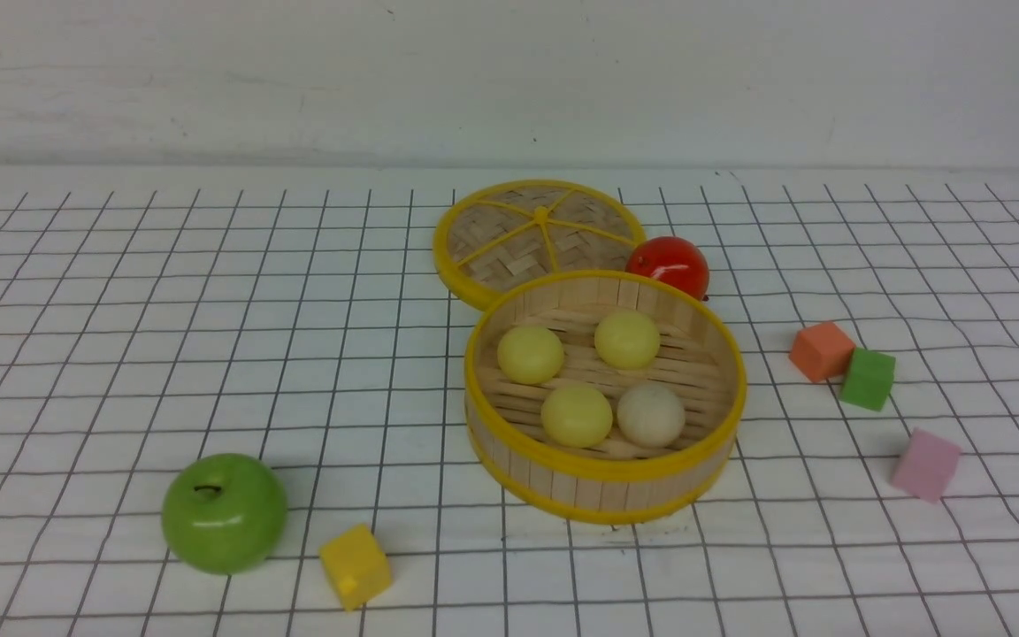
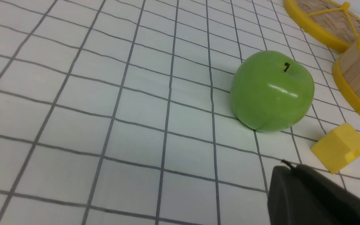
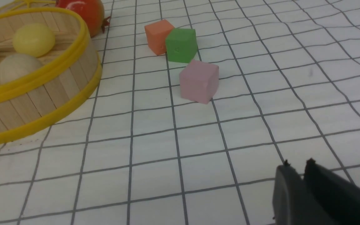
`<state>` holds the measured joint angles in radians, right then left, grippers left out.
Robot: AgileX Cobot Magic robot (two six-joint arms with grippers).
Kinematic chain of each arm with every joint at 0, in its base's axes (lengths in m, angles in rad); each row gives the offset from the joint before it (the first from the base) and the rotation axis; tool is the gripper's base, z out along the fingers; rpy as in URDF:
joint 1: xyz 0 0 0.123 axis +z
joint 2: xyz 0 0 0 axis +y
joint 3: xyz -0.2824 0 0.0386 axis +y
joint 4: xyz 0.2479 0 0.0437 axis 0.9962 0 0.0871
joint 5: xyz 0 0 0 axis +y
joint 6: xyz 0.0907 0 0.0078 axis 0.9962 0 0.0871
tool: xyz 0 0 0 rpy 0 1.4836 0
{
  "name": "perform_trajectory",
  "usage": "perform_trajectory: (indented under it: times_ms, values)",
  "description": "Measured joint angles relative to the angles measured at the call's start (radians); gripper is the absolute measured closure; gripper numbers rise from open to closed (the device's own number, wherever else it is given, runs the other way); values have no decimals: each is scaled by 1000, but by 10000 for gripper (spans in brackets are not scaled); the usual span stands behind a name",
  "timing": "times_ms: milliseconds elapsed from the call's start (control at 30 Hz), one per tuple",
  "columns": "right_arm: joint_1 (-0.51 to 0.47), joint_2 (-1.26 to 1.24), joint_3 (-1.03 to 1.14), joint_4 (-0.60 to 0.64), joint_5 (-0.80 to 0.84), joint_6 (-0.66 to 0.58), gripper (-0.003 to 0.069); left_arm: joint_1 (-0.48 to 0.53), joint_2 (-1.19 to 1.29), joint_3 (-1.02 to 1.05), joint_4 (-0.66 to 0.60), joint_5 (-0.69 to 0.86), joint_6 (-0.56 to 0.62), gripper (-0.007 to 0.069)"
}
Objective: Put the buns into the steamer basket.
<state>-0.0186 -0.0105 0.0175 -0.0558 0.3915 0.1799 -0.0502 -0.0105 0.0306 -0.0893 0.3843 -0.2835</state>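
The steamer basket (image 1: pixel 605 473) stands in the middle of the gridded cloth. Inside it lie three pale yellow buns (image 1: pixel 530 354) (image 1: pixel 626 339) (image 1: pixel 576 415) and one beige-white bun (image 1: pixel 650 413). The basket also shows in the right wrist view (image 3: pixel 42 93), with the beige-white bun (image 3: pixel 14 67) and a yellow bun (image 3: pixel 33 39) in it, and its wall shows in the left wrist view (image 2: pixel 358 81). Neither gripper shows in the front view. My left gripper (image 2: pixel 287 167) is shut and empty, low over the cloth near the green apple. My right gripper (image 3: pixel 297 164) is shut and empty, over bare cloth well away from the basket.
The woven lid (image 1: pixel 538 232) lies flat behind the basket, beside a glossy red fruit (image 1: pixel 669 264). A green apple (image 1: pixel 224 511) and a yellow cube (image 1: pixel 355 565) sit front left. Orange (image 1: pixel 821 350), green (image 1: pixel 868 379) and pink (image 1: pixel 925 464) cubes sit to the right.
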Motion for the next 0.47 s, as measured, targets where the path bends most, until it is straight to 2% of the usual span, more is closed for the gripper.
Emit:
perform_trajectory:
  times_ms: [467]
  values:
    - [0,0,0,-2,0,0,572,0,0,0,0,0,-1,612]
